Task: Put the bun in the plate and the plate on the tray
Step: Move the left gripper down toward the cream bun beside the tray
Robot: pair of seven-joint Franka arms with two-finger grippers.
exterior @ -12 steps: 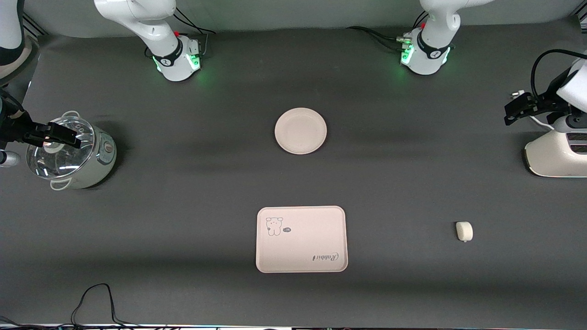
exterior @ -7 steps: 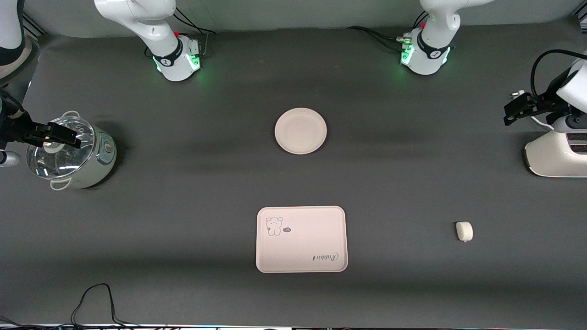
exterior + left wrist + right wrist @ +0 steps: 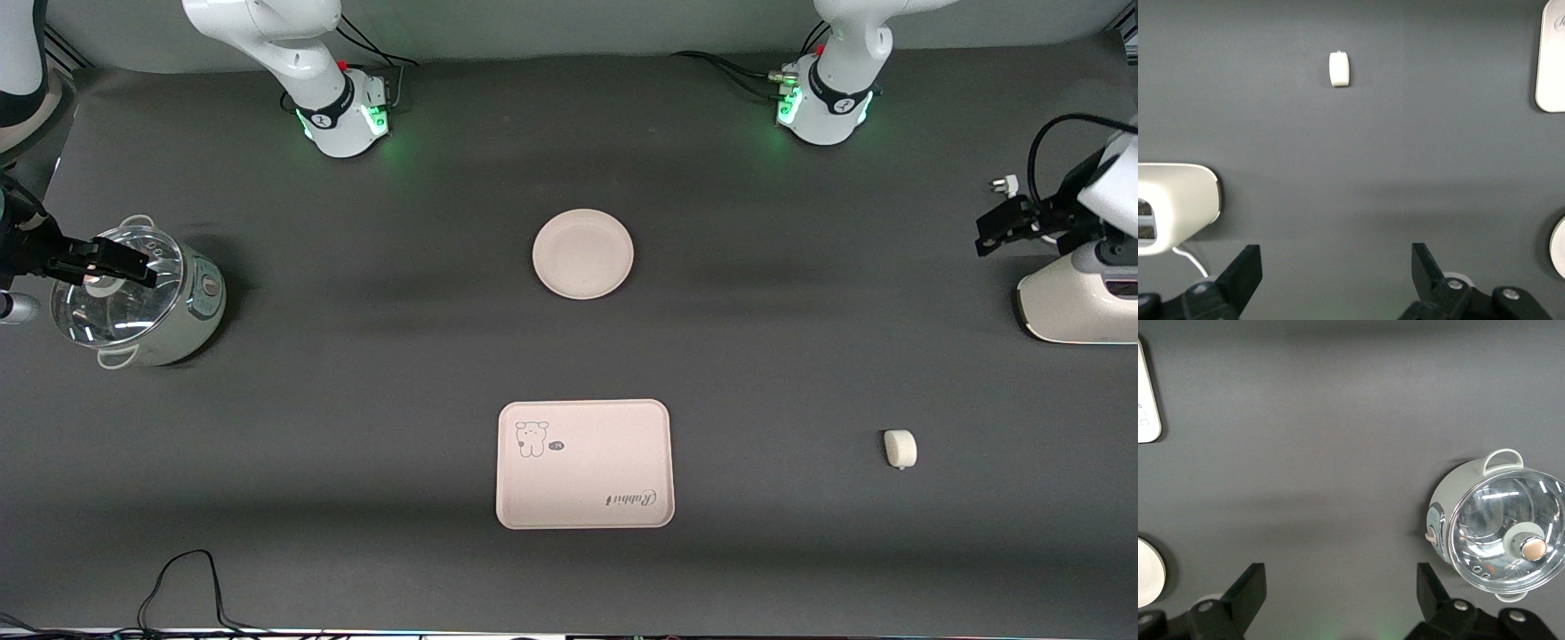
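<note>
Dark table holds a small, likely soft bun (image 3: 900,448), best pinched gently across its sides; both grippers, left gripper (image 3: 1335,280) and right gripper (image 3: 1338,600), hover spread.

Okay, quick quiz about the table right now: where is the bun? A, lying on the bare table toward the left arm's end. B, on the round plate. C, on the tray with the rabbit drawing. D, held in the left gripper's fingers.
A: the bun lies alone on the dark table, apart from the tray and the plate, and the open left gripper holds nothing.
</note>
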